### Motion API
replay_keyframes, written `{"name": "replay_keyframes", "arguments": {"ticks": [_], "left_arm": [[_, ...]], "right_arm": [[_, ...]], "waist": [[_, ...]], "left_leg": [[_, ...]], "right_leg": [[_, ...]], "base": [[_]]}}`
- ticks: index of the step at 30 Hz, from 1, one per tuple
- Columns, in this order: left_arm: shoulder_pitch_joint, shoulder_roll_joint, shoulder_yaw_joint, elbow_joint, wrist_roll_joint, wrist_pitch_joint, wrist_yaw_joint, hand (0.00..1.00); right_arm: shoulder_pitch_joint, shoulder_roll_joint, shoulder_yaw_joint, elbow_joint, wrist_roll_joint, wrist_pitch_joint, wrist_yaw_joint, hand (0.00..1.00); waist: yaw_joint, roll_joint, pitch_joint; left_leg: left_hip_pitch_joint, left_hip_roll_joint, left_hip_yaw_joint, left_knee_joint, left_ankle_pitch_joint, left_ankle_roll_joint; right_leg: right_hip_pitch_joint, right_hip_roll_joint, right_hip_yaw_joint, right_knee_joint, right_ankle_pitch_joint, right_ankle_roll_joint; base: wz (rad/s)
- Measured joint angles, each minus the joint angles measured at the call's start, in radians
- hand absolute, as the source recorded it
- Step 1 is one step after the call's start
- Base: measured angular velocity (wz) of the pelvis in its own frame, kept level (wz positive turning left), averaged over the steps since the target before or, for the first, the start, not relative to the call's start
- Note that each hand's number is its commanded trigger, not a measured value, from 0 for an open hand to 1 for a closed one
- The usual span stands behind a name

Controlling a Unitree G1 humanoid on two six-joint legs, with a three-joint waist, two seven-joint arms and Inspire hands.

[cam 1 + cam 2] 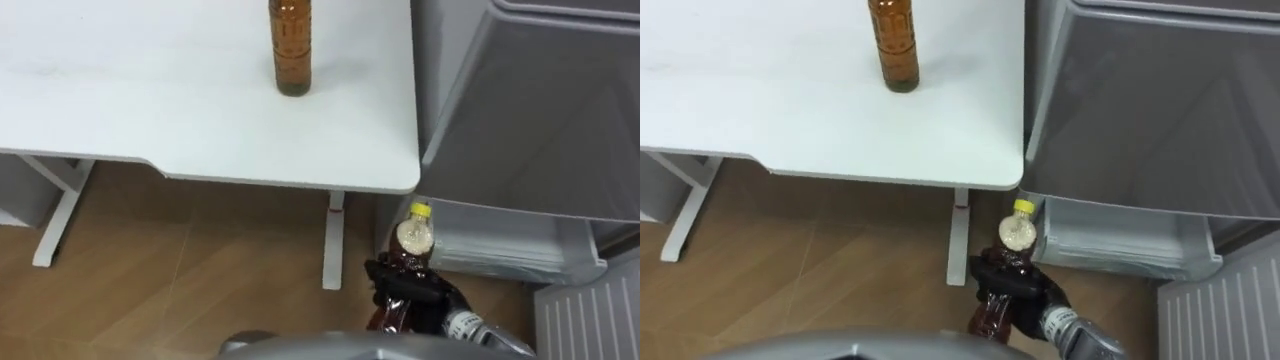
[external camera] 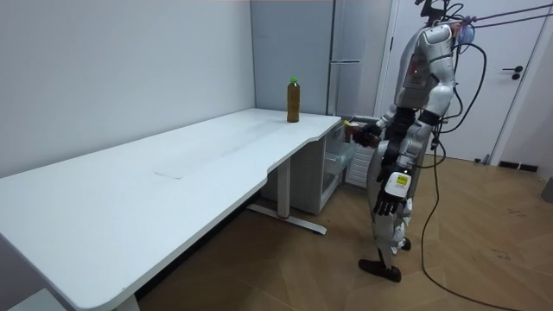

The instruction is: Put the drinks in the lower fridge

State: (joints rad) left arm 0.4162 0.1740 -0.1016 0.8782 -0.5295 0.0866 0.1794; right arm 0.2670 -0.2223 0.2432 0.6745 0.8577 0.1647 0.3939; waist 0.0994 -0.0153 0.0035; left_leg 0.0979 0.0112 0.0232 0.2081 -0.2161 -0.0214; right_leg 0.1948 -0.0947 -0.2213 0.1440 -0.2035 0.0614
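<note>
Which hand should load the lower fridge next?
Right: the right hand grips the yellow-capped bottle just before the open lower fridge compartment; the left hand hangs at its side.

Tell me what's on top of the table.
One brown bottle stands upright toward the table's right edge. Only the spot under its base is covered. The yellow-capped bottle is in the right hand.

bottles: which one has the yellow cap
The hand-held bottle, gripped by the right hand near the fridge; the table bottle stands on the table and has a green cap.
</note>
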Motion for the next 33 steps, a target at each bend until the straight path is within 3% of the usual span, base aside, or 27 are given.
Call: {"name": "replay_keyframes", "arguments": {"ticks": [14, 26, 33], "left_arm": [[-0.019, 0.014, 0.022, 0.050, 0.063, 0.045, -0.118, 0.00], [-0.022, 0.018, 0.031, 0.086, 0.061, 0.043, -0.130, 0.00], [-0.035, 0.014, 0.043, 0.095, 0.061, 0.037, -0.130, 0.00]], "right_arm": [[-0.007, 0.007, -0.069, 0.075, 0.086, 0.005, -0.022, 1.00], [-0.013, 0.033, -0.170, 0.142, 0.289, -0.001, -0.222, 1.00], [-0.013, 0.035, -0.212, 0.143, 0.422, -0.013, -0.298, 1.00]], "waist": [[-0.052, 0.012, 0.0005], [-0.097, 0.000, -0.0046], [-0.104, 0.001, -0.0044]], "left_leg": [[0.002, 0.009, 0.018, 0.008, -0.004, 0.001], [0.008, 0.011, 0.044, 0.006, -0.004, 0.001], [0.020, 0.012, 0.056, -0.002, -0.004, 0.001]], "right_leg": [[-0.005, 0.006, 0.026, 0.024, 0.001, -0.001], [-0.021, 0.008, 0.056, 0.022, 0.001, -0.001], [-0.021, 0.008, 0.069, 0.021, 0.000, -0.001]], "base": [[-0.03], [-0.06], [-0.04]]}}
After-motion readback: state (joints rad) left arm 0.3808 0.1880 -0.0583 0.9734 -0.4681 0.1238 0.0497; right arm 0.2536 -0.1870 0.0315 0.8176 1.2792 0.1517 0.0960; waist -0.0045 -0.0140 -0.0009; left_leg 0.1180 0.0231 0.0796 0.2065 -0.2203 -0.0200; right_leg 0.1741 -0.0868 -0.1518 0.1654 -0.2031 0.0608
